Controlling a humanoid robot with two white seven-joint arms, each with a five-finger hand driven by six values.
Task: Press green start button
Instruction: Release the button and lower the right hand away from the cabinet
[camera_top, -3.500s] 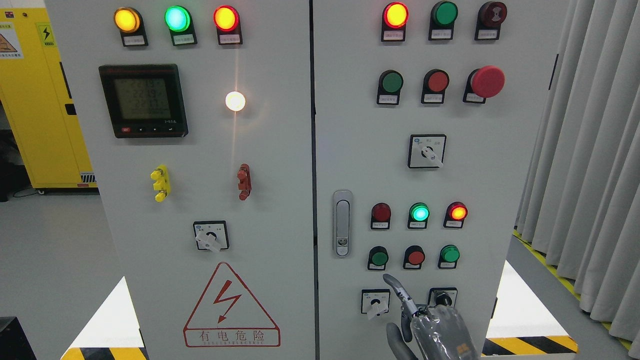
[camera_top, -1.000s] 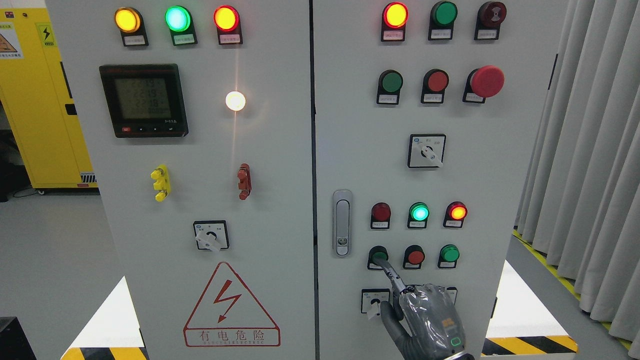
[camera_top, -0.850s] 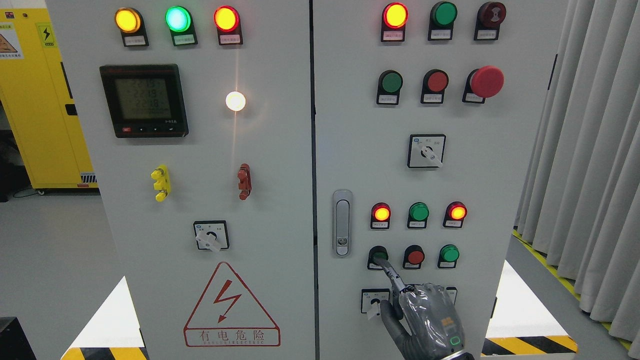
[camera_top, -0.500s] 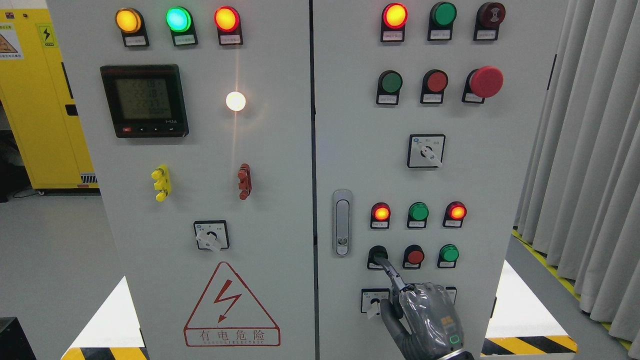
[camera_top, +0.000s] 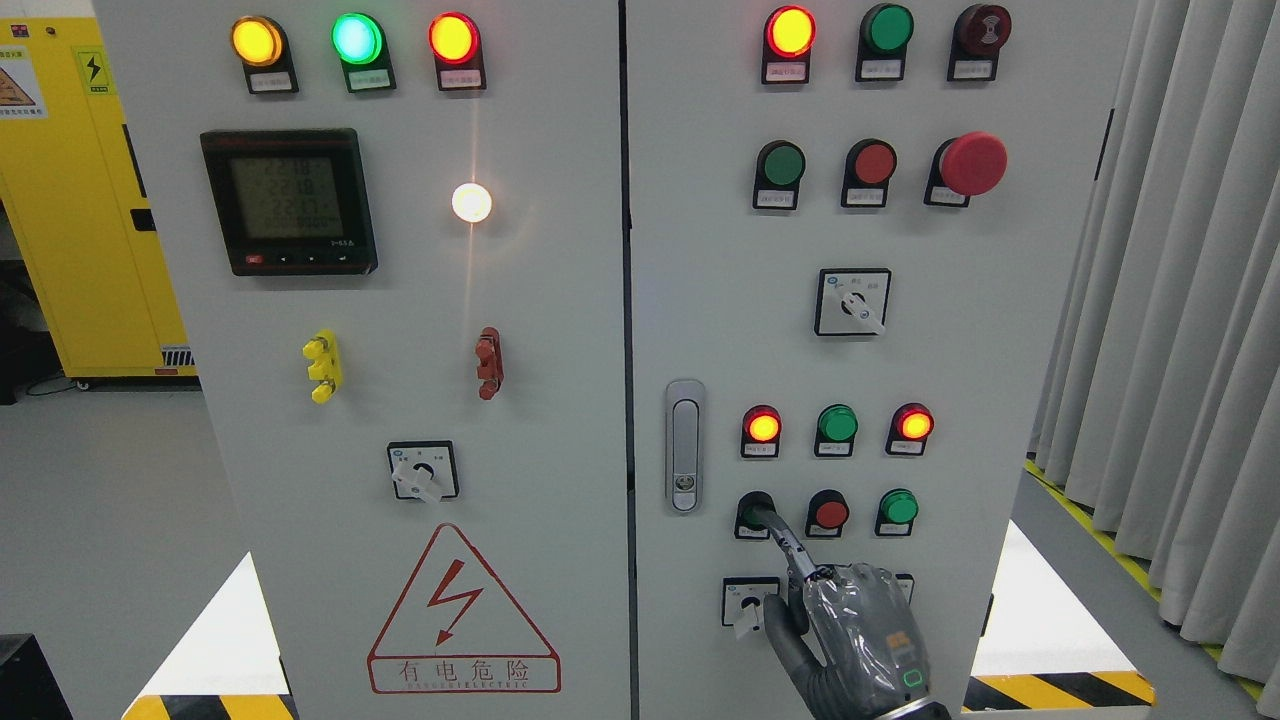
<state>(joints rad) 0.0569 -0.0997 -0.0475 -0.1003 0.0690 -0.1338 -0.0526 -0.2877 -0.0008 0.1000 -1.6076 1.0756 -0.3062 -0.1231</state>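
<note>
The green start button (camera_top: 749, 516) is the leftmost of a row of three on the lower part of the grey cabinet's right door (camera_top: 720, 300). My right hand (camera_top: 862, 635) comes up from the bottom edge. Its index finger (camera_top: 786, 541) is stretched out with the tip on the green button, hiding most of it. The other fingers are curled and hold nothing. Above the button, the left red lamp (camera_top: 763, 426) and the right red lamp (camera_top: 915, 424) glow. The green lamp (camera_top: 837, 424) between them is dark. The left arm is out of view.
A red button (camera_top: 830, 514) and another green button (camera_top: 899, 507) sit right of the pressed one. A rotary switch (camera_top: 748, 601) is beside my thumb. The door latch (camera_top: 684, 445) is to the left, and a grey curtain (camera_top: 1180, 330) hangs at the right.
My right hand rose from below the switches and put its index fingertip on the green button. The left red lamp above lit up and the middle green lamp went dark.
</note>
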